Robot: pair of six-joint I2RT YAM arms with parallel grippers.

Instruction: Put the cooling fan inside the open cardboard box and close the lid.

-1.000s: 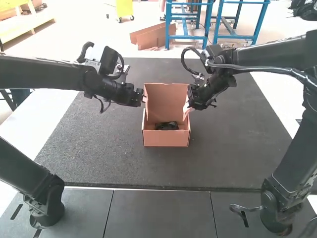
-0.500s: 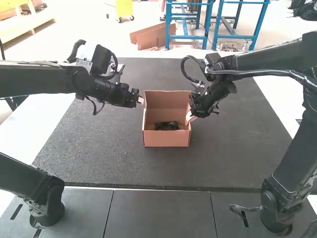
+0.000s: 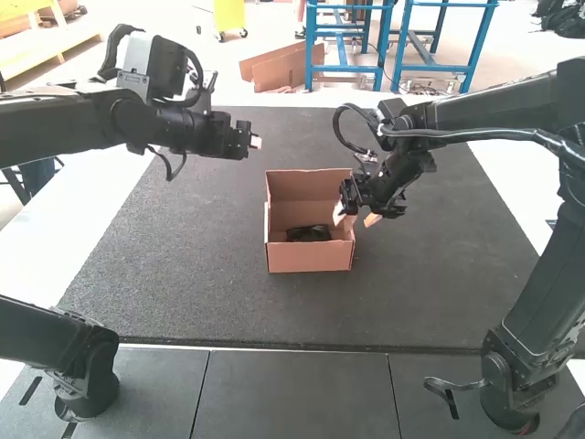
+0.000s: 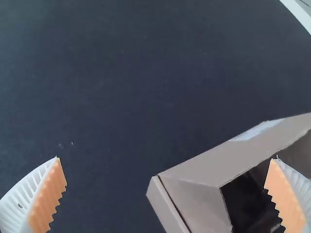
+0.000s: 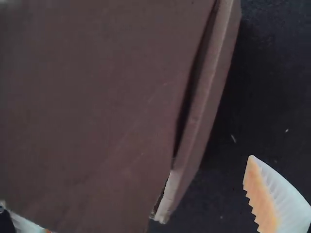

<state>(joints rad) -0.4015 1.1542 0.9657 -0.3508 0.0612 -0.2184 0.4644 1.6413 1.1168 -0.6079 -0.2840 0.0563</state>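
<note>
The brown cardboard box (image 3: 309,249) stands open in the middle of the black mat, its lid (image 3: 306,194) upright at the back. The dark cooling fan (image 3: 306,232) lies inside it. My left gripper (image 3: 249,143) hangs open in the air behind and to the left of the box, touching nothing. In the left wrist view its fingers (image 4: 46,194) are spread wide, with a box corner (image 4: 204,179) below. My right gripper (image 3: 356,214) is open at the box's right side flap (image 3: 345,216). In the right wrist view this flap (image 5: 107,107) lies between the spread fingers (image 5: 267,194).
The black mat (image 3: 183,265) covers the table around the box, with bare room on every side of it. Both arms stretch in from the table's sides above the mat. The table's front edge (image 3: 292,347) lies well in front of the box.
My left gripper has drawn back from the lid, up and to the left. The lid now stands lower than a second ago. My right gripper has shifted slightly along the right flap.
</note>
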